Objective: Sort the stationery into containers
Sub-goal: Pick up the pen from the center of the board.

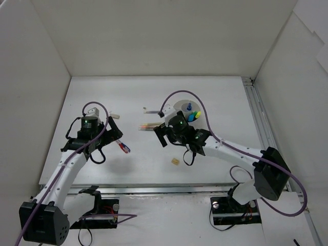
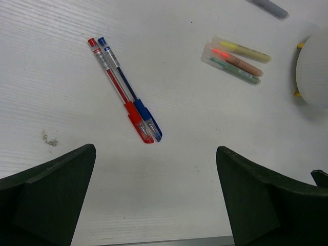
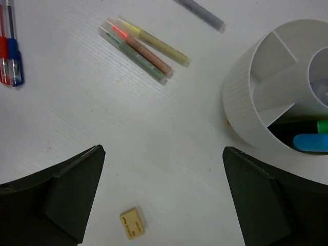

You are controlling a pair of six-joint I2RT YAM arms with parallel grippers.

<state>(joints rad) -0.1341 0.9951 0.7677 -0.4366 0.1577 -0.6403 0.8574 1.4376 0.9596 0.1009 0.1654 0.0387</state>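
On the overhead view I see the round white organizer [image 1: 179,106] at about one o'clock from the middle of the table [image 1: 220,92], with yellow- and blue-capped highlighters [image 1: 192,117] standing in it. My right gripper [image 1: 171,146] hangs just at seven o'clock of the organizer, fingers spread wide and holding nothing. Its wrist camera shows a small beige eraser [image 3: 132,223] lying on the table low between them. Three pastel pencils [image 3: 143,51] lie side by side at eleven o'clock, and a grey pen [image 3: 200,13] sits at twelve. My left gripper [image 2: 156,205] is also spread wide and empty. A red pen and a blue pen [image 2: 128,95] lie touching along their length at eleven o'clock of it, well apart from the organizer at two o'clock.
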